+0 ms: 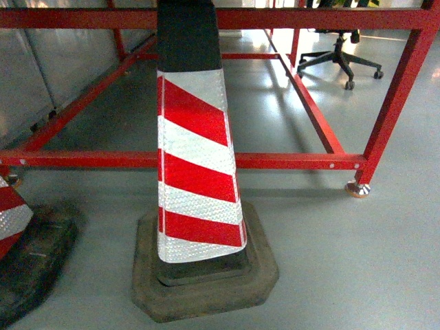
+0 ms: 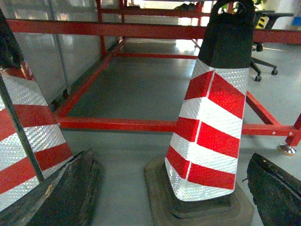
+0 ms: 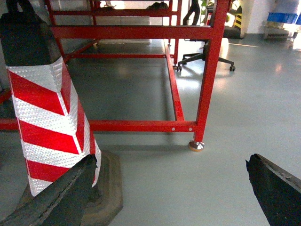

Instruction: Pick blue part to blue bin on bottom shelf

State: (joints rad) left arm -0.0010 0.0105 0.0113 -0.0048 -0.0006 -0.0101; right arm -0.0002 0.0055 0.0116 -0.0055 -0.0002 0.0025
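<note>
A red-and-white striped traffic cone (image 1: pixel 196 172) is standing closest to the head camera on its dark rubber base (image 1: pixel 206 275), filling the middle of the grey floor (image 1: pixel 344 261). A second cone (image 1: pixel 10 213) is peeking in at the left edge. Behind them a red steel frame (image 1: pixel 289 161) is running across, and an office chair (image 1: pixel 340 58) is sitting far back.

In the left wrist view, the left gripper (image 2: pixel 164 188) is showing two dark fingers (image 2: pixel 61 193) spread wide apart, holding nothing, with the cone (image 2: pixel 211 127) standing between them.

In the right wrist view, the right gripper (image 3: pixel 174 188) is likewise gaping with fingers (image 3: pixel 277 188) apart, the cone (image 3: pixel 47 117) at left. A blue shape (image 3: pixel 284 16) is showing far off, too small to identify. The blue part, blue bin and bottom shelf are not appearing in any view.
</note>
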